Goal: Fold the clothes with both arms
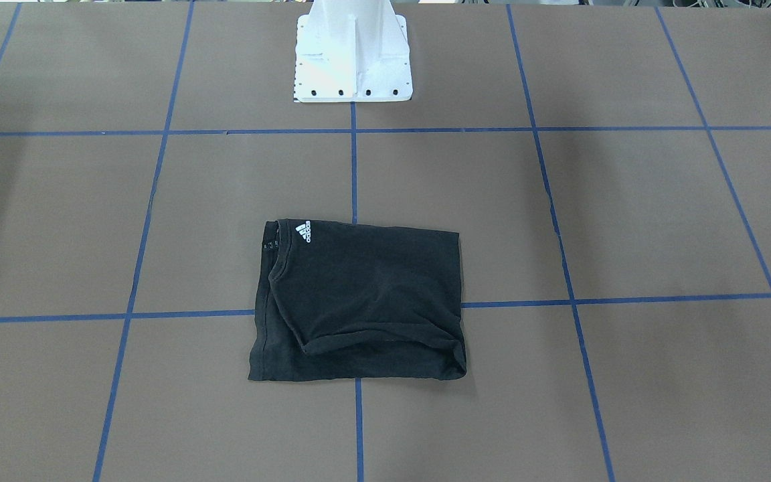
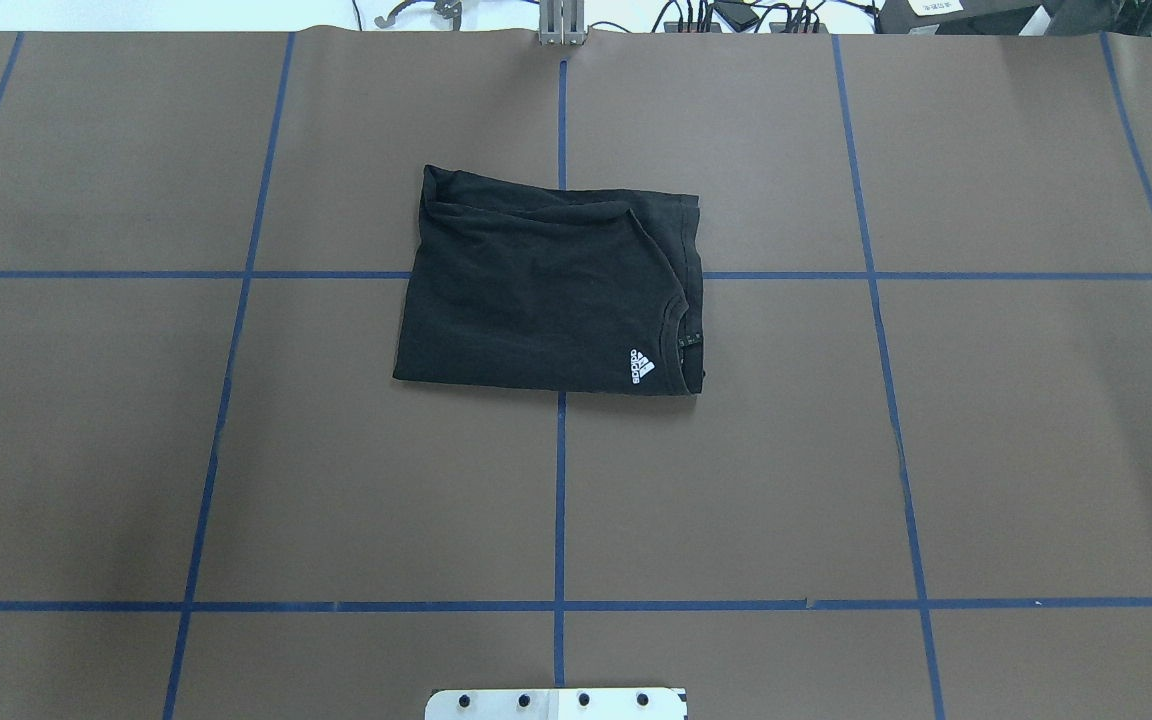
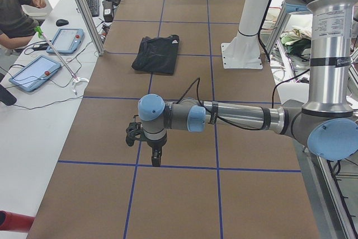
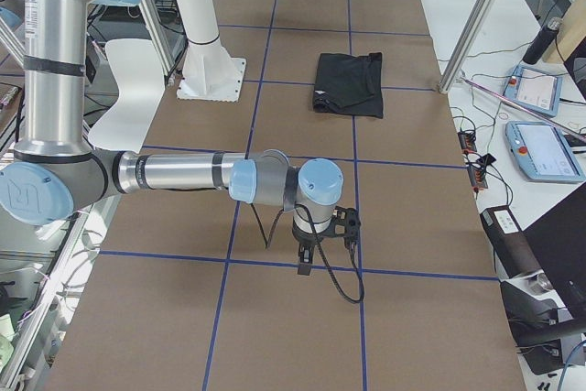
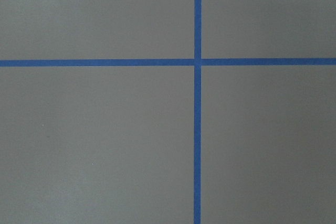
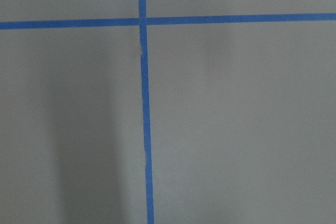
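Nearest in the left-end view, the left arm (image 3: 240, 117) hangs its left gripper (image 3: 155, 159) well above the brown table (image 3: 184, 200), by a blue tape crossing (image 5: 198, 62). The right gripper (image 4: 305, 263) hovers likewise at the opposite end. I cannot tell whether either's fingers are spread or closed. The black Adidas T-shirt (image 2: 546, 290) lies mid-table, well apart from both, folded to a rectangle with the logo (image 2: 642, 366) up. Folding looks nearly done. Any last fold should pinch both corners of the rumpled edge far from the robot and lift evenly.
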Motion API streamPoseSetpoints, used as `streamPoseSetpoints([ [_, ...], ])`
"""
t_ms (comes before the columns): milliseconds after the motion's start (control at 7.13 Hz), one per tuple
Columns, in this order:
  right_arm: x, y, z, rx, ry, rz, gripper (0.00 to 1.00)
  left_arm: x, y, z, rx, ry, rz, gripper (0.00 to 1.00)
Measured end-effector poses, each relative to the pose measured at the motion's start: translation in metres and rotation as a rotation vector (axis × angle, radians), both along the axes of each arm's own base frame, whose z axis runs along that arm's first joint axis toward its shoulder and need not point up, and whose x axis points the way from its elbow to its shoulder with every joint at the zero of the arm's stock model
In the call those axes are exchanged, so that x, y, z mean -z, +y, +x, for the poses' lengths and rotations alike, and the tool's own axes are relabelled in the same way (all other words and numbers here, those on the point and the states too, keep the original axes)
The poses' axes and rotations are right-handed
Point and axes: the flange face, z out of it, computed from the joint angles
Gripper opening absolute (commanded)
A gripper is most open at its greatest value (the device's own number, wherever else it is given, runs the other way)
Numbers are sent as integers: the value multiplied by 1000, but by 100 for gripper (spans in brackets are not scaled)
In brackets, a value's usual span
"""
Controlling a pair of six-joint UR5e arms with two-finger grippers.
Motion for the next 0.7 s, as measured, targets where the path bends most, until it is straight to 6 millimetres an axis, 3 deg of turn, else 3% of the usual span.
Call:
streamPoseSetpoints([
  [701, 0, 0, 0, -11, 1, -9, 100, 3, -3, 1, -2, 0, 6, 100],
])
